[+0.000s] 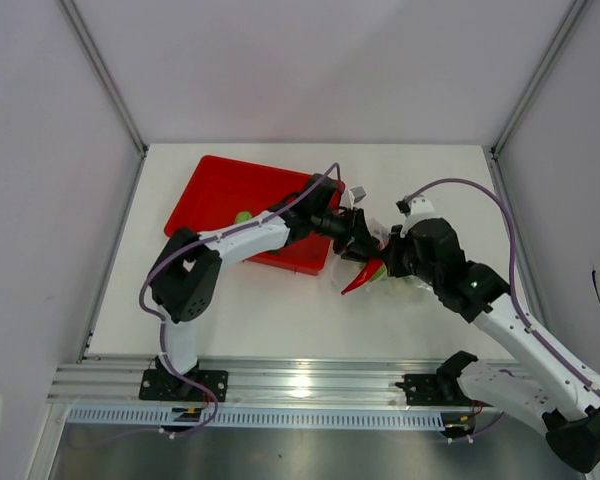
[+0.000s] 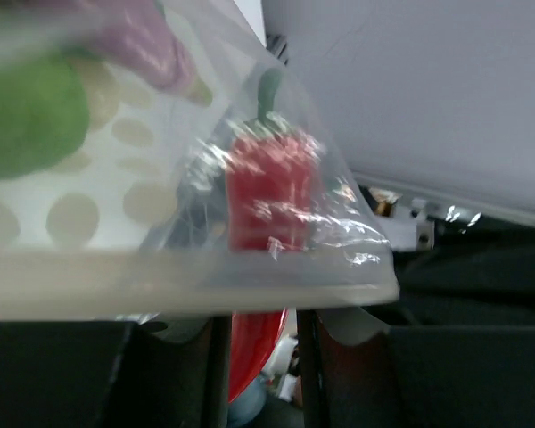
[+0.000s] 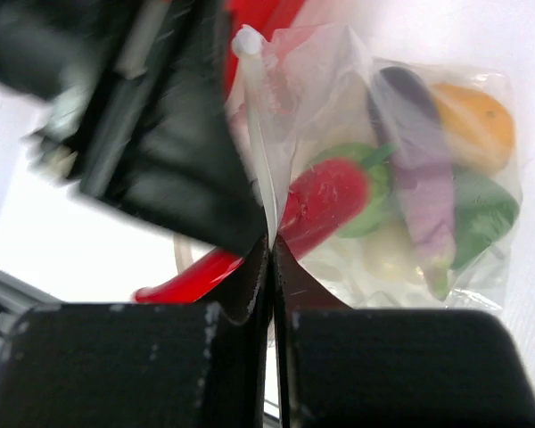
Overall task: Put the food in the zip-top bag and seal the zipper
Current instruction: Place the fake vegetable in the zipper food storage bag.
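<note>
At mouth edge: right gripper (image 3: 272,242) pinched shut on thin zipper strip (image 3: 257,134) of clear crinkly zip-top bag (image 3: 339,53); long red chili (image 3: 325,201) half out, tail toward 7 o'clock, nearer left gripper (image 1: 358,235), whose jaw state is unclear.

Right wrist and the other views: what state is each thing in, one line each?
zip-top bag: filled, pinched at its edge, apparently unsealed
right gripper: shut on the bag's edge
left gripper: at the bag, grip unclear
red chili: partly in, tip seemingly sticking out
eggplant: inside bag
lemon: inside bag
red tray: holds one green piece, not bagged
</note>
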